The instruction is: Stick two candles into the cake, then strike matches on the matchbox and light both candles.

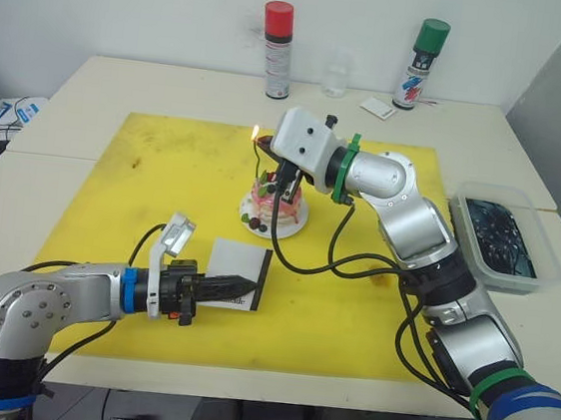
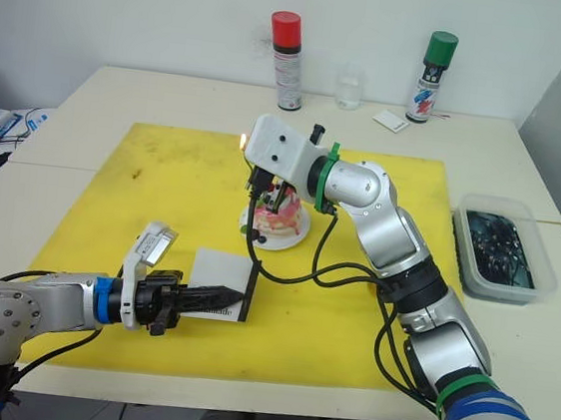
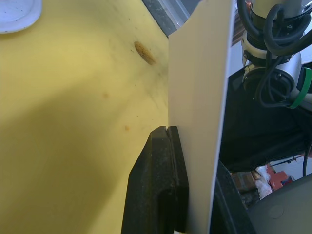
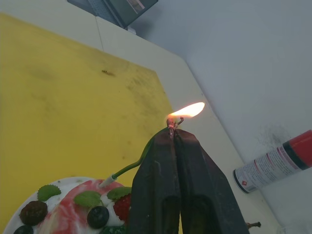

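Right tool (image 4: 173,134): my fingers pressed together on a burning match (image 4: 171,123), flame at its tip, above the cake (image 1: 273,205), centre of frame.
Left tool (image 1: 244,287): closed, pinching the matchbox (image 1: 237,271), lower centre above the yellow mat (image 1: 162,188).
Candle (image 4: 127,168): a green one stuck in the cake, leaning towards the flame.
Surface (image 1: 123,83): two spray cans at the top.

The right gripper (image 1: 285,182) hangs over the cake (image 1: 272,207) on the yellow mat (image 1: 163,178), a small flame (image 1: 255,132) beside it; the left gripper (image 1: 237,287) holds the matchbox between its fingers; two spray cans (image 1: 276,49) stand on the desk (image 1: 92,90).
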You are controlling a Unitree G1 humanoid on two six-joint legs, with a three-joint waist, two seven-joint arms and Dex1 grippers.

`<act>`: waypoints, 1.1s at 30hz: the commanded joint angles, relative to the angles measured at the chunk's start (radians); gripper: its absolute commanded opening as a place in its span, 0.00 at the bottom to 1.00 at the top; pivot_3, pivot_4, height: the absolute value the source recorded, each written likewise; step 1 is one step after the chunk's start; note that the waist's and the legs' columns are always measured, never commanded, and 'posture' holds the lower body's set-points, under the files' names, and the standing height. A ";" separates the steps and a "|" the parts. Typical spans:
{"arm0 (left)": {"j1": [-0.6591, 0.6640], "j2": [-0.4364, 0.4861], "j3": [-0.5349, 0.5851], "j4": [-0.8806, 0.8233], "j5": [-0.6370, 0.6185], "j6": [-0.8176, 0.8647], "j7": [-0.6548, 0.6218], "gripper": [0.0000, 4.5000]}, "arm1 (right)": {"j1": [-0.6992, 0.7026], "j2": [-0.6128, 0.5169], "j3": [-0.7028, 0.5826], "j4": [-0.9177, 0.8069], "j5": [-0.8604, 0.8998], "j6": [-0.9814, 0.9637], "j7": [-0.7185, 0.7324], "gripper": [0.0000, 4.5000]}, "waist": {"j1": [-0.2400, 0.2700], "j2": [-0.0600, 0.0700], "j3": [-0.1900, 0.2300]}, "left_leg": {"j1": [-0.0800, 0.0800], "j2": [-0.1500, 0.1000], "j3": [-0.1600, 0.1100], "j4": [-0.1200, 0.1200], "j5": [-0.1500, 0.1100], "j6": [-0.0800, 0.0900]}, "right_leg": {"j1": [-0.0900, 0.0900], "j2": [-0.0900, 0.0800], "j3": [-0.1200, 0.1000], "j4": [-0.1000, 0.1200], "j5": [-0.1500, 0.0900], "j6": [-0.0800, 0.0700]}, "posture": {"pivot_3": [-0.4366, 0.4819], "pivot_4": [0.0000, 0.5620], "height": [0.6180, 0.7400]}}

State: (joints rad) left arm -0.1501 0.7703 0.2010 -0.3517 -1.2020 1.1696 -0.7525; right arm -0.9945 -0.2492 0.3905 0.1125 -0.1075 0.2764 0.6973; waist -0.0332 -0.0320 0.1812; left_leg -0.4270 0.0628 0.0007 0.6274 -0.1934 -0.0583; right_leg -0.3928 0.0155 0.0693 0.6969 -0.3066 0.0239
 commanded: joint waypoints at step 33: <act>-0.089 -0.041 -0.114 0.041 0.081 -0.026 -0.073 0.00 | 0.352 -0.381 -0.427 -0.571 0.193 0.510 0.030 0.01 | 0.003 0.000 0.000 | -0.001 -0.001 0.001 0.000 0.000 0.000 | 0.000 -0.001 0.000 -0.002 0.000 0.001 | 0.48 0.27 1.00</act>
State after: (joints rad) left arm -0.2263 0.7349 0.0859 -0.3027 -1.1235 1.1578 -0.8018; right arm -0.6527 -0.6114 0.0473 -0.4336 0.0931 0.7650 0.7668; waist -0.0299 -0.0321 0.1813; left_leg -0.4276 0.0621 0.0012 0.6273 -0.1934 -0.0582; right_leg -0.3925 0.0150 0.0697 0.6953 -0.3072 0.0247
